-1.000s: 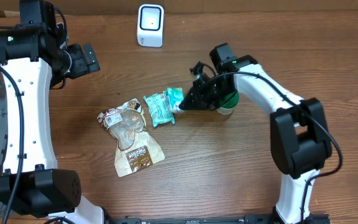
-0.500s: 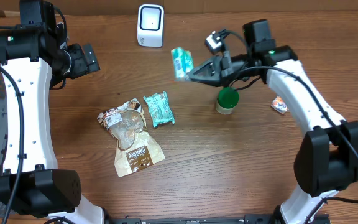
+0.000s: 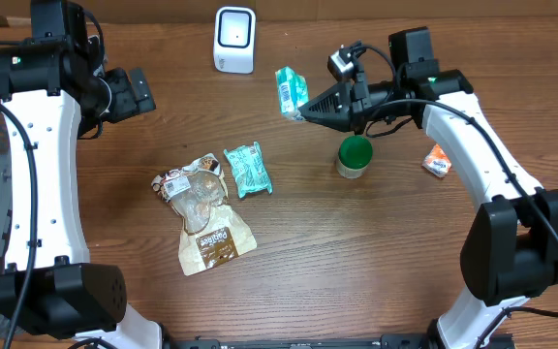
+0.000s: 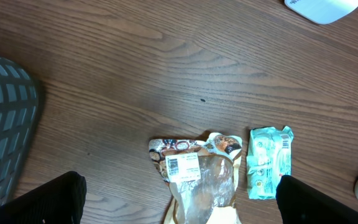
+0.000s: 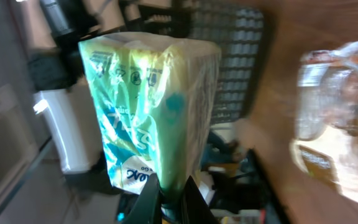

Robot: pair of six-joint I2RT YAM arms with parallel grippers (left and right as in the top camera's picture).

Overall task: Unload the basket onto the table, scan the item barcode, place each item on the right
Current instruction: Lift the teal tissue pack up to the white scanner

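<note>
I can read nothing for certain. The white barcode sticker (image 4: 182, 168) on the brown snack pouch (image 4: 205, 194) is too small for me, and the lettering on the green packet (image 5: 154, 99) is blurred.

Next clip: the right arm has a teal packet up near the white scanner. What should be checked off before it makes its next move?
1. Teal packet gripped by right fingers: ok, shut on its edge.
2. Packet lifted off the table: ok, held up in the air.
3. Barcode facing the scanner: not yet, the barcode shows on the upper face.
4. Path to the scanner free: ok, only bare wood lies between.
5. Left fingers out of the way: ok, open, far to the left.
</note>
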